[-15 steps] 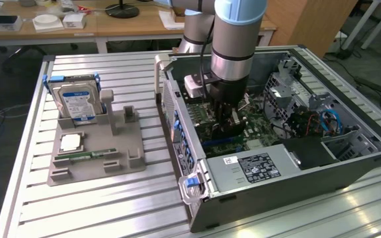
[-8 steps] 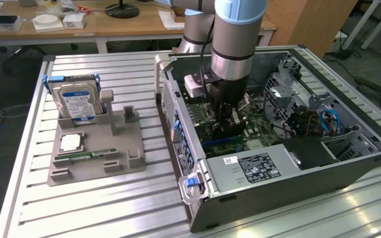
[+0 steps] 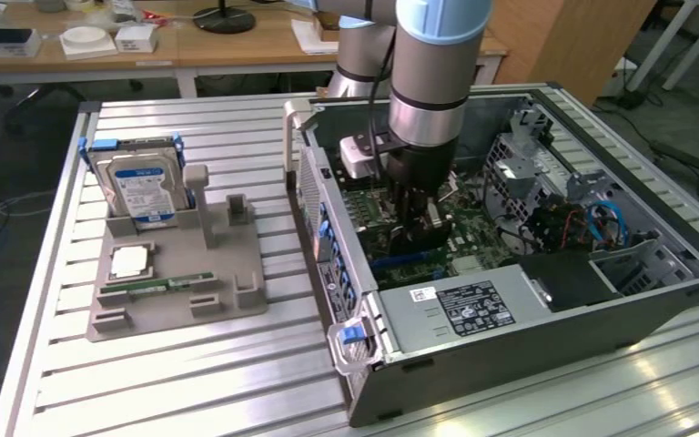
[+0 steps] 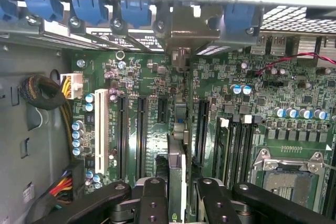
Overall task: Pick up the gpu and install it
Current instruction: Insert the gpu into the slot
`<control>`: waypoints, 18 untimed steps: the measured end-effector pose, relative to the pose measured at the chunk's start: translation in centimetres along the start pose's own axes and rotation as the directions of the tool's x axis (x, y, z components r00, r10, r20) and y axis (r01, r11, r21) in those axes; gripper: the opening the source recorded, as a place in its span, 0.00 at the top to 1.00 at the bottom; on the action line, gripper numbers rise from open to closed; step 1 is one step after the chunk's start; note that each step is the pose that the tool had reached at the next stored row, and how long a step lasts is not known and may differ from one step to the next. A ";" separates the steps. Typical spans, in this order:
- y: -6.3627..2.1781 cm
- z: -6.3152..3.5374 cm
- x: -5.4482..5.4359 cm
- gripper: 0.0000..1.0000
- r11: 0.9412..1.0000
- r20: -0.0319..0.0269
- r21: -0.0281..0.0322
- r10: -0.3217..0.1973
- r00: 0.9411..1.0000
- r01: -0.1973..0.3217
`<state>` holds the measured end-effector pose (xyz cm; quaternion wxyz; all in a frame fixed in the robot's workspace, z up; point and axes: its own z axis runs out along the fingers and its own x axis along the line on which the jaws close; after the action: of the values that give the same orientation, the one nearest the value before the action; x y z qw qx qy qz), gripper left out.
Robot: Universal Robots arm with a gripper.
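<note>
My gripper [image 3: 419, 218] reaches down inside the open computer case [image 3: 362, 355], low over the green motherboard [image 4: 147, 77]. In the wrist view its two black fingers [image 4: 153, 199] are shut on the gpu [image 4: 177, 174], a thin dark card seen edge-on between them. The card stands upright in line with the black expansion slots [image 4: 142, 129]. Its silvery end bracket [image 4: 184, 27] sits against the case's rear slot openings, among the blue clips [image 4: 137, 11]. I cannot tell whether the card's lower edge is seated in a slot.
A grey fixture tray [image 3: 222, 305] on the slatted table holds a silver hard drive [image 3: 143, 187], a processor [image 3: 131, 262] and a green memory stick [image 3: 156, 284]. Inside the case are the power supply [image 3: 471, 305], drive cages [image 3: 526, 164] and cable bundles [image 4: 44, 93]. An empty CPU socket [image 4: 289, 174] lies beside the gripper.
</note>
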<state>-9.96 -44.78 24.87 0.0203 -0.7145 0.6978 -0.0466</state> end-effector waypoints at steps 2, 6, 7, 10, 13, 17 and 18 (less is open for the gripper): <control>-0.07 0.01 0.0 0.74 1.000 0.000 0.000 0.000 1.000 0.000; -0.21 0.02 0.0 0.74 1.000 0.000 0.000 0.000 1.000 0.000; -0.23 0.03 0.0 0.74 1.000 0.000 0.000 0.000 1.000 0.000; -0.37 0.04 0.0 0.74 1.000 0.000 0.000 0.000 1.000 0.000; -0.41 0.03 0.0 0.74 1.000 0.000 0.000 0.000 1.000 0.000; -0.44 -0.17 0.0 0.74 1.000 0.000 0.000 0.000 1.000 0.000; -0.44 -0.17 0.0 0.74 1.000 0.000 0.000 0.000 1.000 0.000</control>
<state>-9.54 -44.78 25.09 0.0206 -0.7145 0.6978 -0.0466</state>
